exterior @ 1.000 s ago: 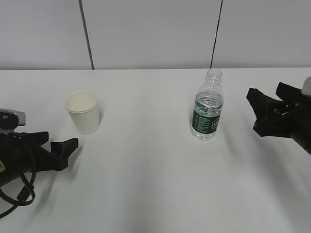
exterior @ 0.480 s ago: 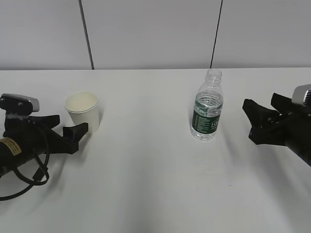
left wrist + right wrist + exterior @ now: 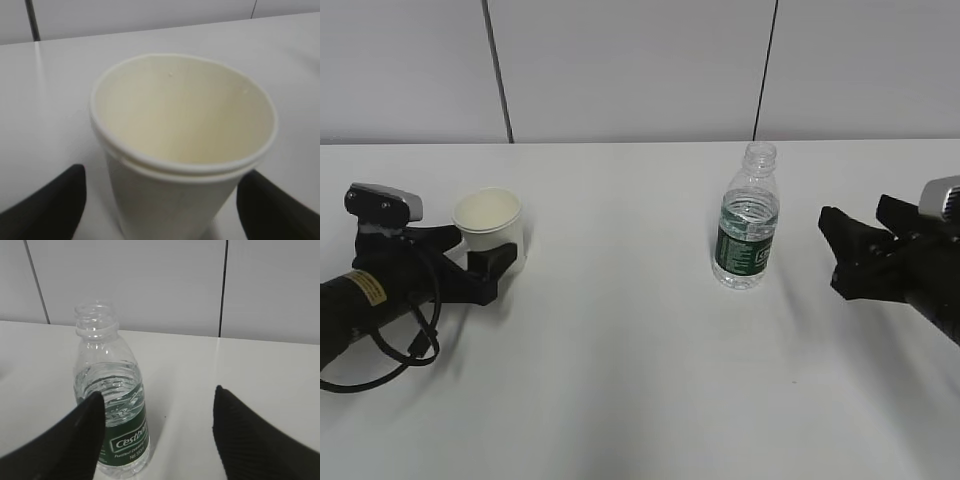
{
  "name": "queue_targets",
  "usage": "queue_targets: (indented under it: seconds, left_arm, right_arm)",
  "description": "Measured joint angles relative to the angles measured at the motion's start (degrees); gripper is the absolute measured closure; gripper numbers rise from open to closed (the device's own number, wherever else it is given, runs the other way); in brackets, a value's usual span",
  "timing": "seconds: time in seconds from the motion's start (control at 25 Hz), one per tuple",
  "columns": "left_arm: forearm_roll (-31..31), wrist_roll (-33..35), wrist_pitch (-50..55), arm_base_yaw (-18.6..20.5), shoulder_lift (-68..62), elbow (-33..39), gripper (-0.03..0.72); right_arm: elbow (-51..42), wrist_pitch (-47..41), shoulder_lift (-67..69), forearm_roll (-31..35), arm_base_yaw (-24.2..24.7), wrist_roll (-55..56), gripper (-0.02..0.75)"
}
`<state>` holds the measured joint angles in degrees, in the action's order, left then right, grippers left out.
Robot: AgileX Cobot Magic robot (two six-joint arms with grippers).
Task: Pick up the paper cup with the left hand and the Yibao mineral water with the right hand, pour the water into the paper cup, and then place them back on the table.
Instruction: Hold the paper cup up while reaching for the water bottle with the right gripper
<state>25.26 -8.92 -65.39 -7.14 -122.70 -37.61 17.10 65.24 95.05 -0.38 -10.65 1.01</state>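
White and bare, the table (image 3: 640, 400) in front of you carried only two things, and both arms came at them low and from the sides so the pincers could take each one around its body.

Nearest you, on your left, the left hand (image 3: 470, 262) lay almost flat on the table with its pincer spread wide. The paper cup (image 3: 490, 230) stood upright between the two fingers, one finger (image 3: 492, 268) on its near side and the other on its far side. From the left wrist view the cup (image 3: 182, 145) filled the gap with a finger (image 3: 47, 205) at either side of its lower wall, yet you had no squeeze on it: I could not tell whether either pad was touching. Its inside looked dry and empty.

On your right, the right hand (image 3: 855, 250) was well apart from the Yibao mineral water (image 3: 747, 220), its pincer also fully open and holding nothing. The right wrist view put the bottle (image 3: 112, 405) left of centre, partly behind the left finger (image 3: 60, 445), so you were not lined up on it.

Farther back, the uncapped bottle stood upright on the table with water (image 3: 111, 392) showing above its green label.

Behind both ran a pale panelled wall (image 3: 640, 70).
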Motion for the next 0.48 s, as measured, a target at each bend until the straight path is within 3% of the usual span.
queue_targets:
  seconds: [0.48]
  left_arm:
    - [-5.59,0.37,0.14,-3.91,-1.36,-2.91,0.129]
  right_arm:
    - [0.0,0.0,0.3,0.0,0.0,0.0,0.239]
